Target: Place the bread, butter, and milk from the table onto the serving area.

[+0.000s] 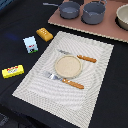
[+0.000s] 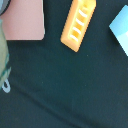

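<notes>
The bread (image 1: 44, 34), a golden-orange loaf, lies on the black table (image 1: 15, 20) just off the far corner of the serving area at the exterior view's left. The milk (image 1: 31, 45) stands upright beside it. The butter (image 1: 12, 71), a flat yellow box, lies nearer the front. The serving area (image 1: 97, 55) is a beige striped placemat with a tan plate (image 1: 68, 66) between two orange-handled utensils. The wrist view looks down on the bread (image 2: 78, 25) and a corner of the milk (image 2: 120, 27). A gripper finger shows at the wrist view's left edge.
A reddish-brown board (image 1: 100, 27) at the back holds two grey pots (image 1: 70, 9) (image 1: 93, 12) and a beige bowl (image 1: 123, 17). The board's corner (image 2: 25, 20) shows in the wrist view, with a greenish gripper finger (image 2: 2, 55) at the edge.
</notes>
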